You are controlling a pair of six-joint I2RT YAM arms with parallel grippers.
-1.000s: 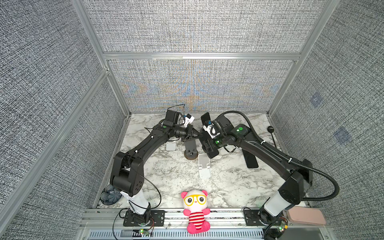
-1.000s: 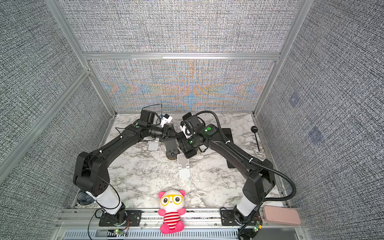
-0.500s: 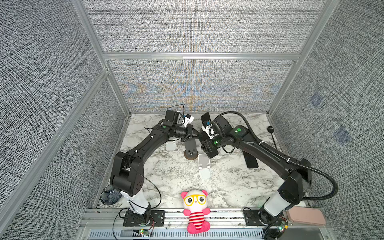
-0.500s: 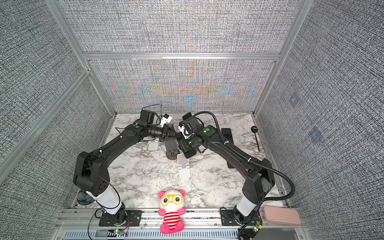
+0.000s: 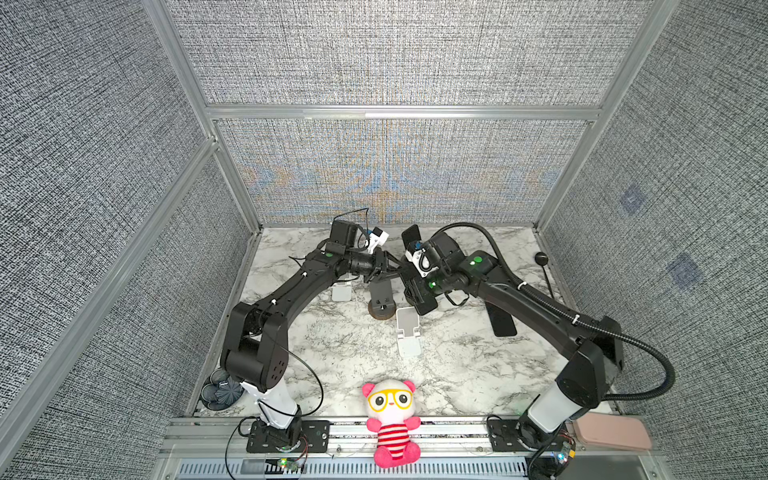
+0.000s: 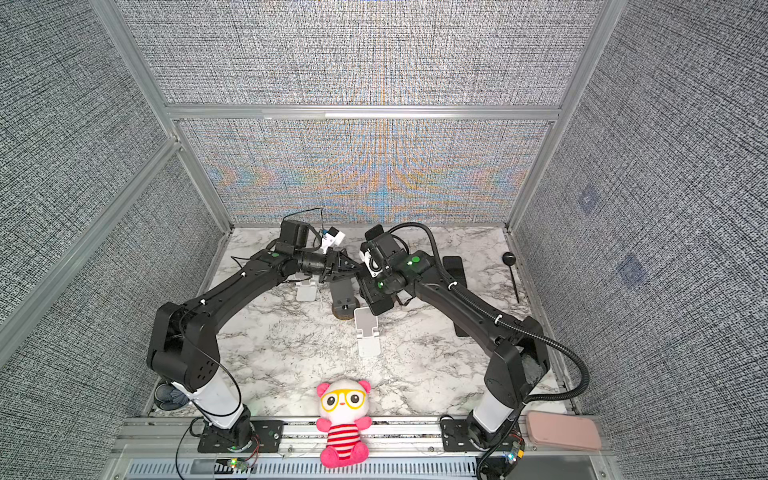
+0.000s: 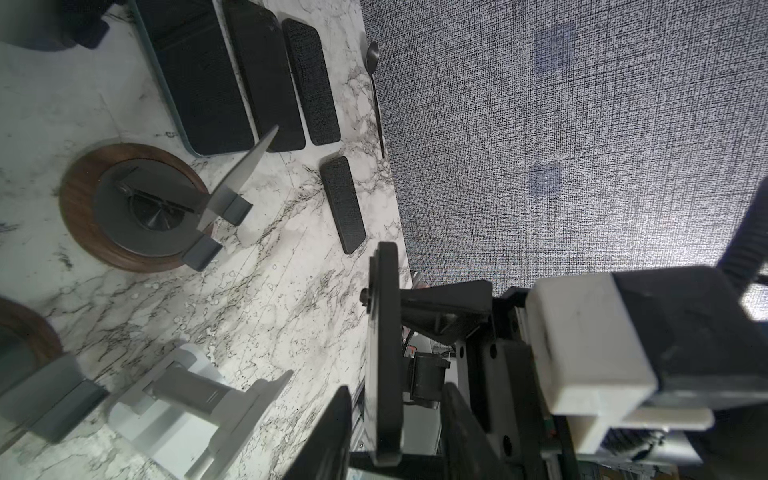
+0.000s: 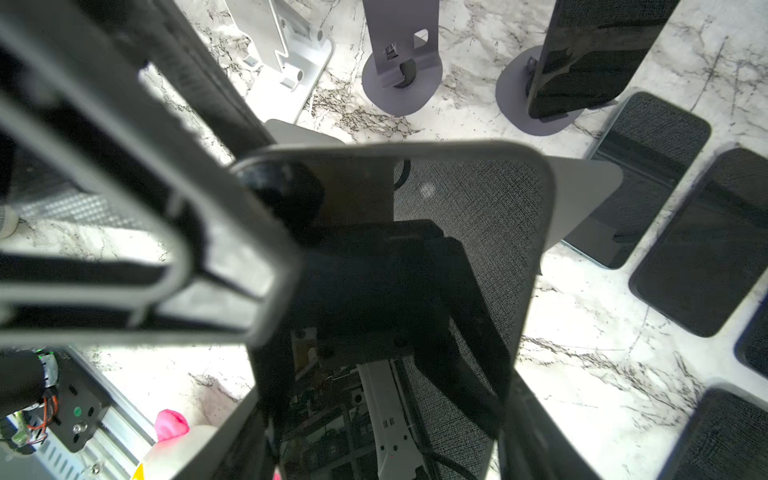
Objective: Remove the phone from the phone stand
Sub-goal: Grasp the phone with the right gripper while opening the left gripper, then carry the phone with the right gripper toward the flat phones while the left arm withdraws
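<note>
A black phone [image 5: 420, 293] [image 8: 415, 257] hangs upright at the table's middle, and my right gripper [image 5: 417, 286] [image 8: 382, 415] is shut on its two long edges. My left gripper [image 5: 395, 270] [image 7: 397, 388] is open and straddles the phone's [image 7: 386, 353] thin edge, with a gap on each side. A white phone stand [image 5: 408, 332] sits empty just in front of the phone. A dark stand's grey plate [image 8: 582, 195] shows behind the phone in the right wrist view. Whether the two touch I cannot tell.
An empty dark stand on a wooden base [image 5: 381, 303] [image 7: 137, 208] is next to the phone. A white stand [image 5: 341, 291] sits under the left arm. Another phone leans on a grey stand [image 8: 590, 54]. Several phones [image 7: 199, 75] [image 5: 500, 320] lie flat at the right, by a black spoon [image 5: 542, 266]. A plush toy [image 5: 390, 419] sits at the front.
My left gripper's jaws have opened off the phone. The right gripper has narrowed onto the phone and keeps it. Both arms have hardly moved.
</note>
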